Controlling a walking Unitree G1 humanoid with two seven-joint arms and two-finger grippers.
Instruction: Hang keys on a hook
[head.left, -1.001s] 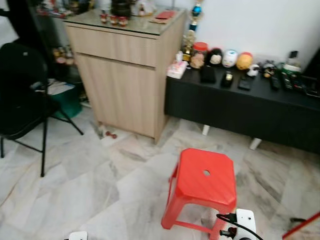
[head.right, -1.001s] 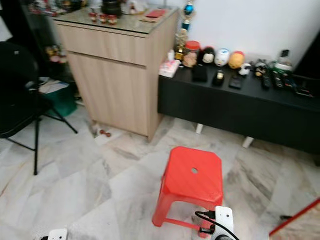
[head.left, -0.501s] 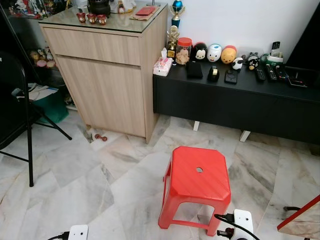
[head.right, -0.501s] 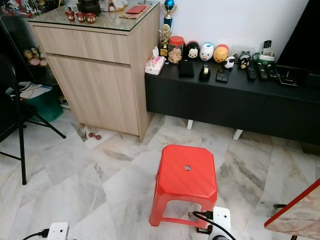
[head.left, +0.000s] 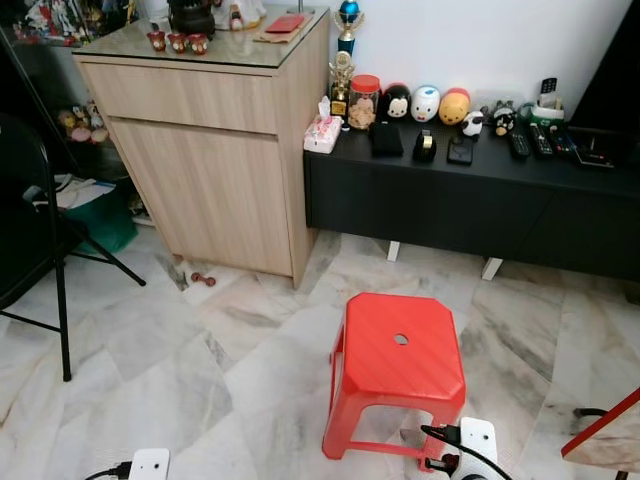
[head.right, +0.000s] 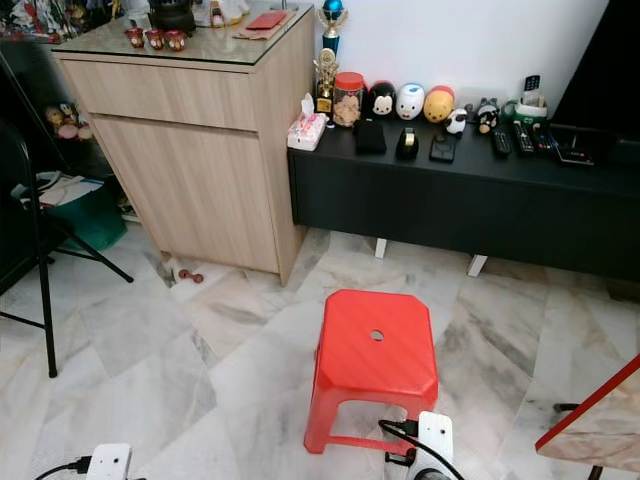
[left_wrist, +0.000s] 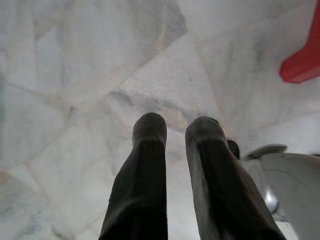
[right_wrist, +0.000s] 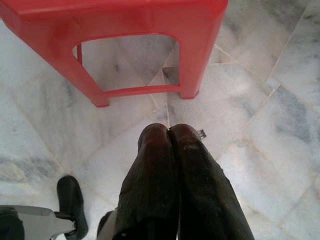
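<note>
Left tool (left_wrist: 175, 132) apart, right tool (right_wrist: 170, 135) closed, floorward

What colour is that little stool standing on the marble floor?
The stool is bright red, with a small round hole in its seat. The left eye view shows it best.

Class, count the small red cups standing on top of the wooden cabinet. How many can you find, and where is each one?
3. The red cups stand in a row near the front edge of the wooden cabinet top: left, middle, right. Others may hide behind the clutter.

Red stool (head.left: 402, 352) on marble floor (head.left: 180, 370), before wooden cabinet (head.left: 215, 150) and black console (head.left: 470, 195).
</note>
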